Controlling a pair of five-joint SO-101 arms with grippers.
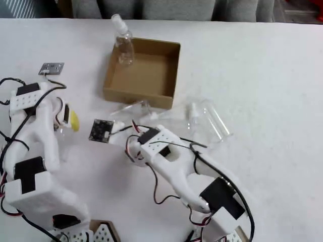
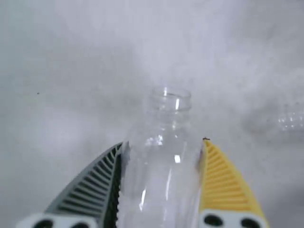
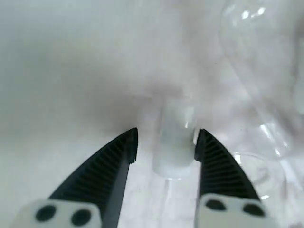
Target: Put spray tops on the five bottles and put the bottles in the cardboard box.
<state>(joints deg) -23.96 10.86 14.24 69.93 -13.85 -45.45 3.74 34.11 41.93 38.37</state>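
Observation:
My left gripper (image 2: 164, 145) is shut on a clear bottle (image 2: 164, 166) with an open, capless neck. Its grey and yellow fingers press the bottle's sides. In the high view this gripper (image 1: 68, 121) is at the left of the table. My right gripper (image 3: 166, 135) is open, and a white spray top (image 3: 175, 142) lies between its black fingers on the table. A clear bottle (image 3: 266, 71) lies just beyond it. One bottle with a spray top (image 1: 122, 43) stands in the far left corner of the cardboard box (image 1: 171, 70).
A capless bottle (image 1: 216, 118) and a spray top (image 1: 193, 113) lie to the right of the box's front. Another clear bottle (image 1: 132, 108) lies against the box's front wall. The right arm (image 1: 166, 151) stretches across the table's middle. White table is bare at the far right.

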